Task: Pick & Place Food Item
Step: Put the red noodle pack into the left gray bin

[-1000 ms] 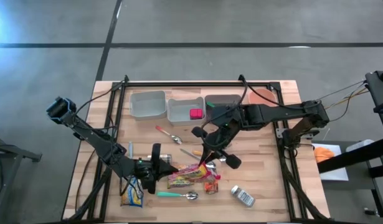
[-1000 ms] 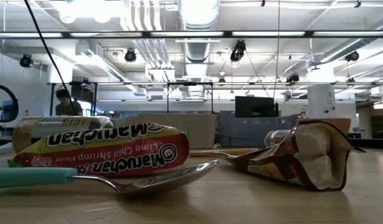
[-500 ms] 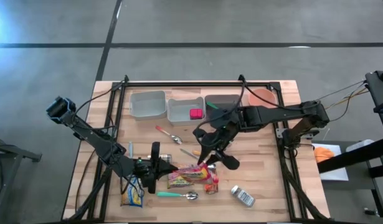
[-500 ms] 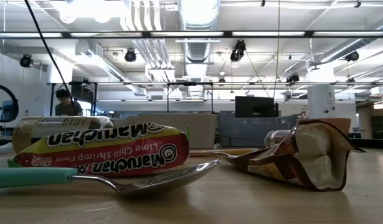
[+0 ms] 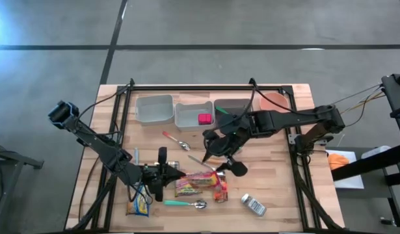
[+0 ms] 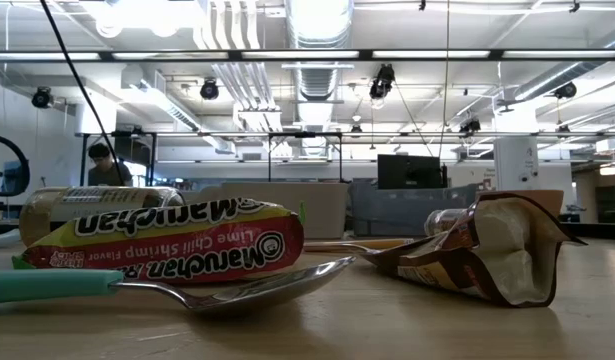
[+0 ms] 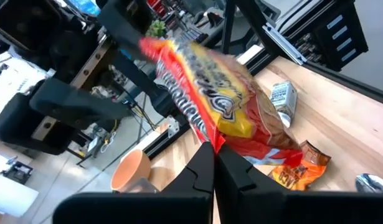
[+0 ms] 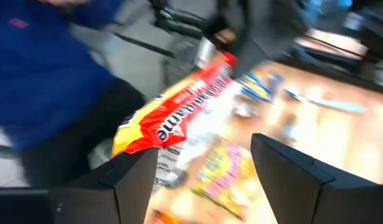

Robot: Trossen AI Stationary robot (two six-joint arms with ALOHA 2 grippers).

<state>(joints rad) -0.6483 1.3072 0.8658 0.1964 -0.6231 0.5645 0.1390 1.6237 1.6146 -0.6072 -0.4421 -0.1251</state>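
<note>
Near the front centre of the light wooden butcher-block tabletop (image 5: 278,188) lies the red-and-yellow plastic noodle packet (image 5: 194,184), printed "Maruchan" and "Lime Chili Shrimp Flavor" as read in the low view (image 6: 177,243). The left end effector (image 5: 166,174) is closed, its dark fingers (image 7: 207,171) pressed together on the edge of a second red-and-yellow packet held above the table. The right end effector (image 5: 219,151) hangs just behind the packet with its fingers (image 8: 291,171) spread apart and nothing between them; the right wrist view shows the packet (image 8: 179,115) beyond them. A crinkled orange foil snack pouch (image 5: 220,193) lies to the right of the packet on the table. A metal spoon with a teal plastic handle (image 5: 185,204) lies just in front of the packet, and a small labelled bottle with a white cap rests to the right. Along the rear edge stand two grey rectangular plastic bins (image 5: 154,109), the second one (image 5: 184,117) holding a pink cube (image 5: 204,119), then a dark bin (image 5: 227,104) and an orange round bowl (image 5: 274,100).
</note>
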